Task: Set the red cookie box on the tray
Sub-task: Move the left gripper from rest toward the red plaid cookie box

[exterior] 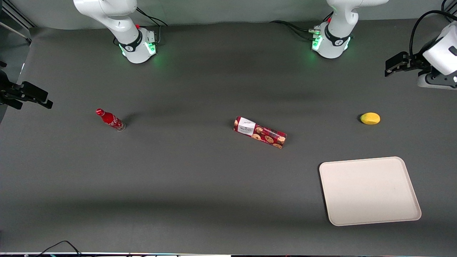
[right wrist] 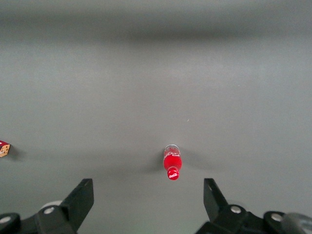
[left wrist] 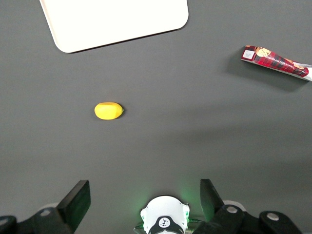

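The red cookie box [exterior: 260,132] [left wrist: 275,62] lies flat on the dark table near its middle, white label patch at the end toward the parked arm. The cream tray [exterior: 369,191] [left wrist: 114,22] rests flat toward the working arm's end, nearer the front camera than the box and holding nothing. My left gripper [exterior: 392,66] [left wrist: 144,195] hangs in the air at the working arm's end, farther from the front camera than the tray and well apart from the box. Its fingers [left wrist: 78,197] stand wide open with nothing between them.
A yellow lemon [exterior: 370,118] [left wrist: 108,110] sits on the table between my gripper and the tray. A small red soda bottle [exterior: 110,120] [right wrist: 172,162] stands toward the parked arm's end. The working arm's base [exterior: 331,43] is at the table's back edge.
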